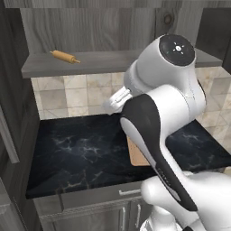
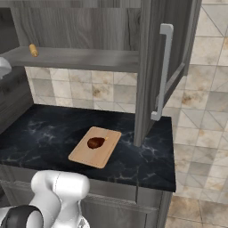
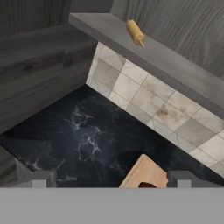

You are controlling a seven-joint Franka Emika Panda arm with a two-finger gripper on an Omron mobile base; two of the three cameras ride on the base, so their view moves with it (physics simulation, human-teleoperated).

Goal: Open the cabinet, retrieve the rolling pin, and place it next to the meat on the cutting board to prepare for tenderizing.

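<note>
On the cabinet's bottom shelf (image 1: 113, 63), the rolling pin (image 1: 65, 57) lies towards the left end, alone on the grey wood. The cabinet (image 2: 80, 31) stands open: its right door (image 2: 158, 67) is swung out towards me, edge-on in the right base view, with its long silver bar handle (image 2: 163, 71) facing right.

Below the shelf runs a tiled backsplash (image 2: 84, 91), and below that the black marbled counter (image 2: 40, 133). The cutting board (image 2: 95, 146) lies flat on the counter, right of its middle, turned at a slight angle to the counter's front edge. The meat (image 2: 95, 142) sits on the board, roughly at its centre, with bare wood all around it.

My end effector (image 3: 109, 179) hangs above the counter with its fingers (image 3: 38, 178) spread wide and nothing between them. In the hand view a corner of the board and a sliver of the meat show between my fingertips, while the rolling pin is well apart from me, up on the shelf at the far side.
</note>
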